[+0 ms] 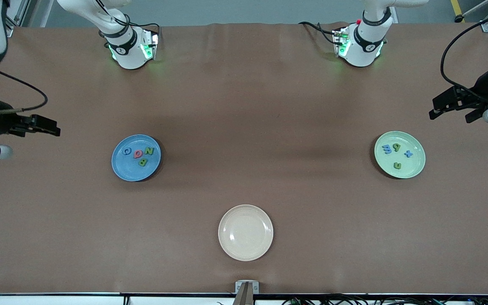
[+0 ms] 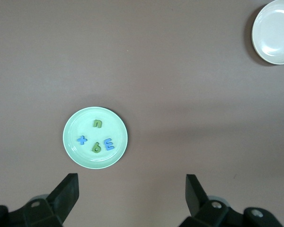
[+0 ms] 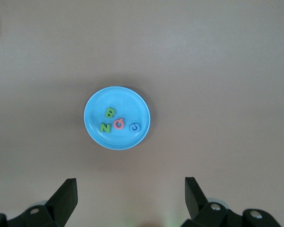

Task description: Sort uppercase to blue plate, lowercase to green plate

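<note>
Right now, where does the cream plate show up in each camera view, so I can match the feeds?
Front view: the cream plate sits low and central, nearest the camera, empty.
Left wrist view: it is cut off at the upper right corner.
Right wrist view: not in it.
Shared landmark: the green plate holding the lowercase letters also appears in the left wrist view.

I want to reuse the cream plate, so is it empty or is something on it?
Empty. The cream plate shows only bare glossy surface in the front view, with no letters.

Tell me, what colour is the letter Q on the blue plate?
Red, or pinkish red. The Q shows best in the right wrist view.
</note>
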Robot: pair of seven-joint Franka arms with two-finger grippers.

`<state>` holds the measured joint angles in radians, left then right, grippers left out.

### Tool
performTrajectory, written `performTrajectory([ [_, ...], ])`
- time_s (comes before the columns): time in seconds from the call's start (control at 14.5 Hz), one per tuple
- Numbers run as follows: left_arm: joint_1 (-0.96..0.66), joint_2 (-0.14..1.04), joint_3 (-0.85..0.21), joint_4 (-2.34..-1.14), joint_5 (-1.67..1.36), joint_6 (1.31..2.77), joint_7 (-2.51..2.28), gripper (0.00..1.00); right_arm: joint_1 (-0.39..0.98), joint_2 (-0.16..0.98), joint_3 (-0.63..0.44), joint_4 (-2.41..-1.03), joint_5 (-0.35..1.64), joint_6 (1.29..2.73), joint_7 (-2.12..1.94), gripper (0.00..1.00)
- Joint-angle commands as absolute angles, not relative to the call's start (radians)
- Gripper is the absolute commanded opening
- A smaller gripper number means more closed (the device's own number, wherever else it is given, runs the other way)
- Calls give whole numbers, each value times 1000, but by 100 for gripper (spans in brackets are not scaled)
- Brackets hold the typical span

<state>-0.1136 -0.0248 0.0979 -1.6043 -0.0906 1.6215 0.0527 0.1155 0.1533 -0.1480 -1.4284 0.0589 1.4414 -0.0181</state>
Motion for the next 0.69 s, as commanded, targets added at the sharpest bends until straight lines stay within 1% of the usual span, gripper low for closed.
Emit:
performTrajectory([
  [0.0, -55, -26, 45, -1568, -74, 1578, 55, 99, 66, 84, -100, -1503, 37, 1468, -9, 100],
  [0.14, -14, -31, 0, -1568, -74, 1575, 55, 99, 19, 78, -78, -1509, 40, 1457, -23, 100],
  [0.28, -11, -44, -2, -1568, -74, 1575, 54, 99, -11, 68, -37, -1514, 40, 1456, -25, 100],
  [0.48, -5, -44, -2, -1568, -74, 1575, 58, 99, -15, 29, -32, -1568, 38, 1465, -25, 100],
  [0.62, -11, -43, 0, -1568, -74, 1575, 52, 99, -17, 26, -31, -1571, 38, 1465, -25, 100],
])
